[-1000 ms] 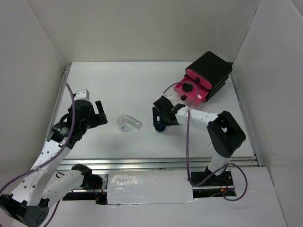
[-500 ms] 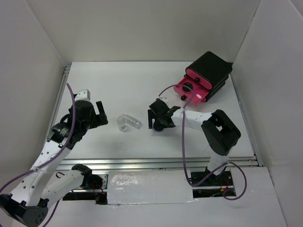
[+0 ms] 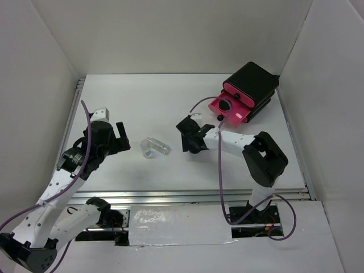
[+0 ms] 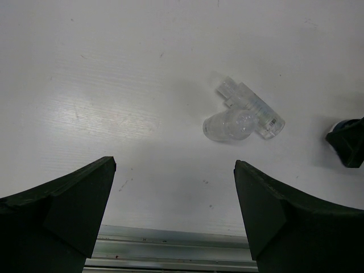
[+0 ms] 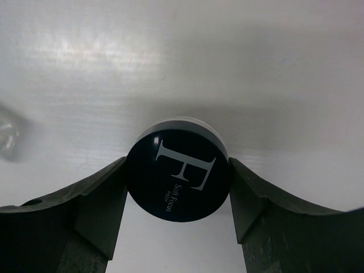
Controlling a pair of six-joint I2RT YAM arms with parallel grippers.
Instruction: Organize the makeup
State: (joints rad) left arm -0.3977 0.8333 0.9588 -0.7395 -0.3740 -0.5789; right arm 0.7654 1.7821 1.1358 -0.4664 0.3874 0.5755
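My right gripper (image 3: 191, 141) is shut on the dark-blue round compact (image 5: 177, 177) with a white "F" mark, one finger on each side of it; its shadow falls on the white table below. In the right wrist view the gripper (image 5: 177, 170) holds the compact lid-up. A clear vial and tube (image 3: 154, 147) lie together on the table between the arms, and show in the left wrist view (image 4: 244, 116). My left gripper (image 3: 119, 136) is open and empty, left of the vial, and is wide apart in its own view (image 4: 175, 168). A black round compact (image 3: 226, 106) lies in the open pink drawer.
The black box (image 3: 254, 82) stands at the back right with its pink drawer (image 3: 233, 111) pulled open towards the middle. White walls close in the table on three sides. A metal rail (image 4: 170, 242) runs along the near edge.
My right gripper has closed on the dark-blue compact. The left arm and the clear vial have not moved.
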